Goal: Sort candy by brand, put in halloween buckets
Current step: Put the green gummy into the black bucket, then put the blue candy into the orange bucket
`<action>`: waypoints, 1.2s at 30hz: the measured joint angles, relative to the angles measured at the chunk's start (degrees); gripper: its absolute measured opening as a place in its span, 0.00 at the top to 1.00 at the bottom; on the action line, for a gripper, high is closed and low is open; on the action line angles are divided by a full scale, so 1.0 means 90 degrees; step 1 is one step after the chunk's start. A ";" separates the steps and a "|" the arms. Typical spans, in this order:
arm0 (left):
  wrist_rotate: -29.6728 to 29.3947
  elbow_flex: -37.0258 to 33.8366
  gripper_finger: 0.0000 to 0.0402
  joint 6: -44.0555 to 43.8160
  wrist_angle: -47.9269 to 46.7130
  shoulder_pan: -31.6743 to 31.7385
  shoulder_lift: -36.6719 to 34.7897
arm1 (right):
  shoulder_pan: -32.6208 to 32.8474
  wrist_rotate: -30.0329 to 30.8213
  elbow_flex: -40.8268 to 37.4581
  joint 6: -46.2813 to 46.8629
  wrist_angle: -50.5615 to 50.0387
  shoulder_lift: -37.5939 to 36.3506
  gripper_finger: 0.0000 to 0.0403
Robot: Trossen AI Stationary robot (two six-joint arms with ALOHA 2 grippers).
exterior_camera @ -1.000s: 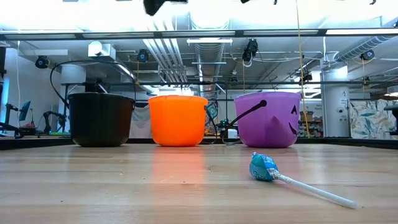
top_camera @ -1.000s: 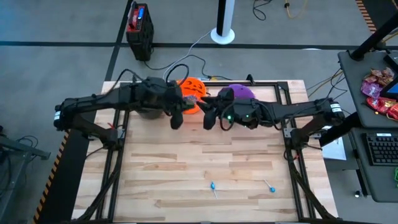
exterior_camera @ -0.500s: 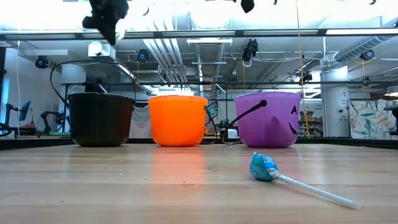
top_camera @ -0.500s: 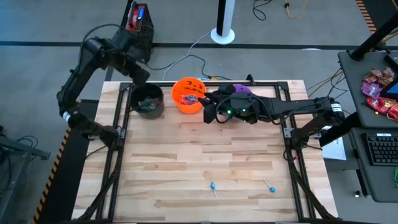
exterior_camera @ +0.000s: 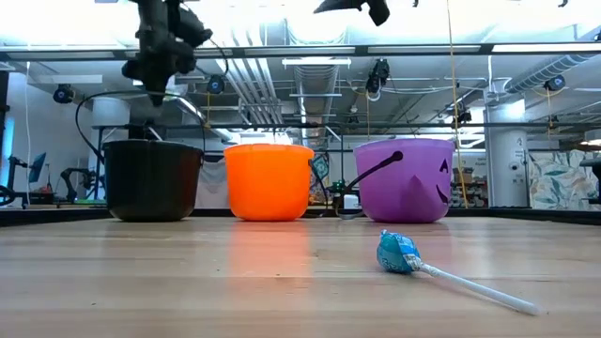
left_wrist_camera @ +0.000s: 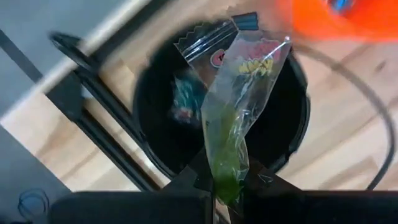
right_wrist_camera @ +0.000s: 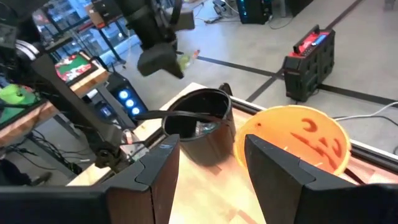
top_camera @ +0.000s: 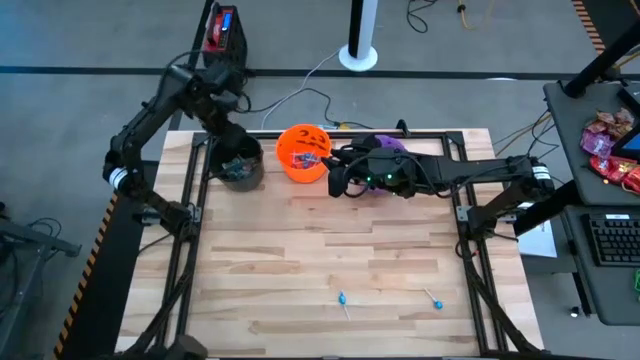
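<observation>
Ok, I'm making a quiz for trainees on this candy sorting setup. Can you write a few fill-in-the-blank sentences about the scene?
1. The left end effector holds a clear candy packet above the ____ bucket.
2. The bucket between the other two is ____.
3. ____ lollipops lie on the table.
4. The right end effector is ____.

Missing words: black; orange; two; open

I count three small round plastic pails: one black (top_camera: 240, 163), one orange (top_camera: 303, 153), one purple (top_camera: 386, 146). Two blue-wrapped lollipops (top_camera: 343, 301) (top_camera: 435, 300) lie on the wooden surface (top_camera: 320, 250). One clear green-tinted packet (left_wrist_camera: 239, 112).
</observation>
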 joint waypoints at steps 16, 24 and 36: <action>0.0010 -0.1392 0.88 0.0018 0.0146 -0.0029 -0.0019 | -0.0099 -0.0071 0.0000 -0.0009 -0.0150 -0.0002 0.57; 0.0010 -0.1237 0.70 -0.0033 0.0152 -0.0027 -0.0019 | -0.0094 -0.0280 0.0000 0.0311 -0.0540 -0.0024 0.57; 0.1812 -0.0663 0.66 -0.1155 0.2230 -0.1340 -0.1363 | 0.0970 -0.5493 -0.0009 0.3565 -0.5719 0.0158 0.57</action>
